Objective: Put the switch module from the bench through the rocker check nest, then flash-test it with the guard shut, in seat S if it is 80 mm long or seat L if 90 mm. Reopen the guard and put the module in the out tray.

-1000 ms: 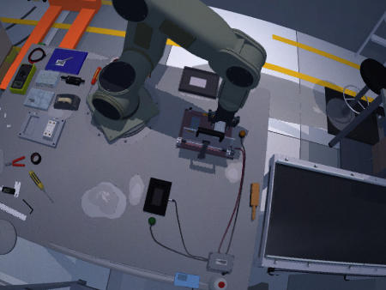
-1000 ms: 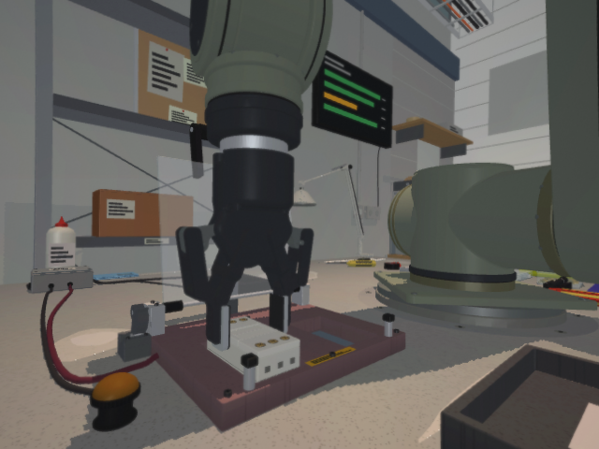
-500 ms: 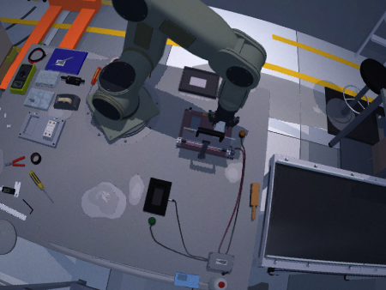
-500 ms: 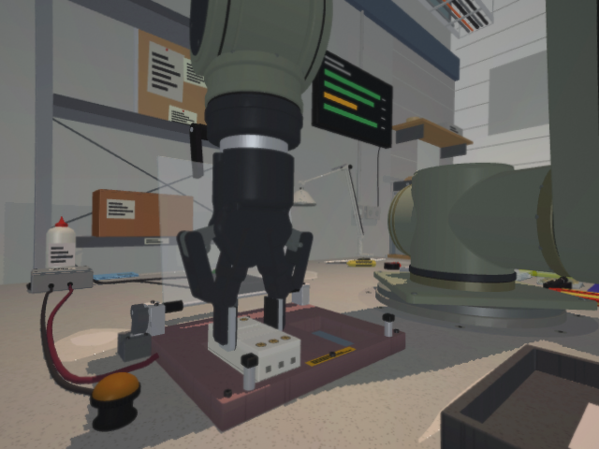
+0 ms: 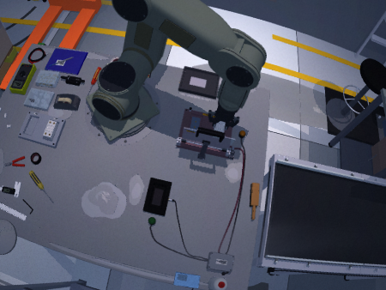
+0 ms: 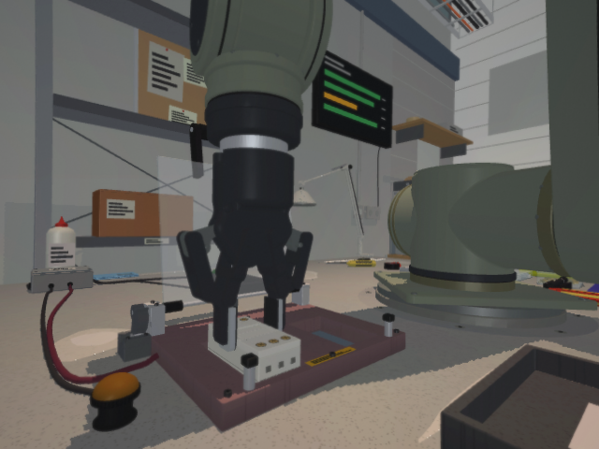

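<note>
The white switch module sits in a seat on the maroon flash-test fixture near the middle of the bench. My gripper comes straight down on the module and grips it across its width. The fixture's clear guard stands raised behind the gripper. The second seat lies to the right of the module. The black check nest lies nearer the bench's front. The dark out tray lies beyond the fixture.
Black-capped posts stand at the fixture's corners, close to the module. An orange push button with red and black cables sits left of the fixture. The arm's base stands beside it. Tools lie along the bench's left side.
</note>
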You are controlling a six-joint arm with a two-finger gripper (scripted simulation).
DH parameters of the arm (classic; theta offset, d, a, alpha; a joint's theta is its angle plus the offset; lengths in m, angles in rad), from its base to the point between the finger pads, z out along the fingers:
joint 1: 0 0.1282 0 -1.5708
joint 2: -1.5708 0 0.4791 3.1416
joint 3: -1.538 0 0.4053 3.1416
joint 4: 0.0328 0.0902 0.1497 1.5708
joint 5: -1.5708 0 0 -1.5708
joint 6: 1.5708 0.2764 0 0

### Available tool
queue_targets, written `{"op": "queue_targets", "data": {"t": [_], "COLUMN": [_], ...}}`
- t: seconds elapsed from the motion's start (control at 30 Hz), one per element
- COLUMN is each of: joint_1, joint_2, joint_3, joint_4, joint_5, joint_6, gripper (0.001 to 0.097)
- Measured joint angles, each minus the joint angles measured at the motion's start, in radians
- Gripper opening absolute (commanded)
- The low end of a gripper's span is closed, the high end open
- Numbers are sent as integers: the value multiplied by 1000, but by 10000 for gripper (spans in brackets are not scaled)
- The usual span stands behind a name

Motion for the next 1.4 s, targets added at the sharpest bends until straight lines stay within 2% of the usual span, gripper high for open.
{"op": "queue_targets", "data": {"t": [1.27,1.4], "joint_1": [0,0], "joint_2": [-22,-29], "joint_3": [53,74], "joint_4": [76,105], "joint_5": [0,0], "joint_6": [0,0], "gripper": [80,80]}}
